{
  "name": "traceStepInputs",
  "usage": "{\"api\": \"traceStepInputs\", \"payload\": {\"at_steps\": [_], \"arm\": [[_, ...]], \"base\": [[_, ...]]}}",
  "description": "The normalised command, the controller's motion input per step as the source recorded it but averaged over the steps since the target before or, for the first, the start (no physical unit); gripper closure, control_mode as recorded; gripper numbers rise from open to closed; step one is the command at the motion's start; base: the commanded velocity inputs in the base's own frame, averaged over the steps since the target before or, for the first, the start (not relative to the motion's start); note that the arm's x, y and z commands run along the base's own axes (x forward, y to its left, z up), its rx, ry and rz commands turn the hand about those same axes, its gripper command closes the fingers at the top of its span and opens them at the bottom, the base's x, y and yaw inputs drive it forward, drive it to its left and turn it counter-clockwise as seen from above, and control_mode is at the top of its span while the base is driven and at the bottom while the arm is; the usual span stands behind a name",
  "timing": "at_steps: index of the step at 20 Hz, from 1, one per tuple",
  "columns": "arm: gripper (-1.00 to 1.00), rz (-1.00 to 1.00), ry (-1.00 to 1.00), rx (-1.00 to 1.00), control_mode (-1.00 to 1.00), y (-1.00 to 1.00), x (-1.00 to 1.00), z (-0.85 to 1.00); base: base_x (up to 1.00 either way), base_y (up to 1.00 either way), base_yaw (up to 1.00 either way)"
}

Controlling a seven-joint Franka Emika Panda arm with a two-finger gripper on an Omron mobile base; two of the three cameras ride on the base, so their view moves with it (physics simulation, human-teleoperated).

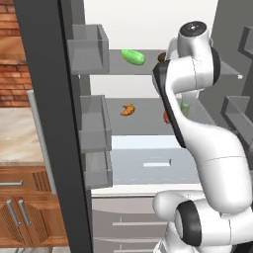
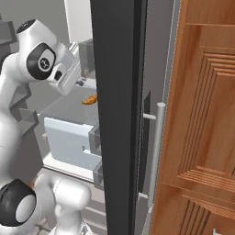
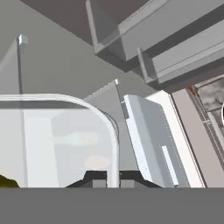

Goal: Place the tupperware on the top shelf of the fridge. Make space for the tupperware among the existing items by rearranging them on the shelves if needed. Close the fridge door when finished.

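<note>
Tupperware (image 3: 61, 135) sits right in front of the gripper (image 3: 113, 178) in the hand view: a shallow white container with a rounded corner and a thin raised rim, pale and see-through looking, with an olive scrap of its contents at the lower left edge. The two dark fingers (image 3: 94, 178) stand close together either side of that rim, clamped on it at the corner wall. Judgement: light, stiff plastic with smooth sides, so a rim pinch can pivot or slip if swung quickly; a grip along a straight stretch of rim, kept level, should stop the loose food rolling. Fridge (image 1: 49, 123) stands open, and the arm reaches into the cavity. Top shelf (image 1: 148, 69) carries a green cucumber (image 1: 133, 57) with bare slab to its left; the croissant (image 1: 128, 109) lies on the shelf below. Whether the container rests on a shelf or hangs free, I cannot tell.
</note>
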Motion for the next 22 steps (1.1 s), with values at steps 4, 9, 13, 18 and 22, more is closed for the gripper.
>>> {"api": "traceStepInputs", "payload": {"at_steps": [4, 9, 13, 18, 22], "arm": [[1.0, 0.0, 0.04, 0.02, -1.0, -0.42, 0.59, 0.05], [1.0, 0.0, 0.07, 0.0, -1.0, -0.39, 0.68, 0.0], [1.0, 0.0, 0.04, 0.0, -1.0, -0.42, 0.73, 0.0], [1.0, -0.01, 0.01, 0.0, -1.0, -0.41, 0.75, 0.03], [1.0, -0.04, 0.0, 0.0, -1.0, -0.37, 0.65, 0.06]], "base": [[0.0, 0.0, 0.0], [0.0, 0.0, 0.0], [0.0, 0.0, 0.0], [0.0, 0.0, 0.0], [0.0, 0.0, 0.0]]}}
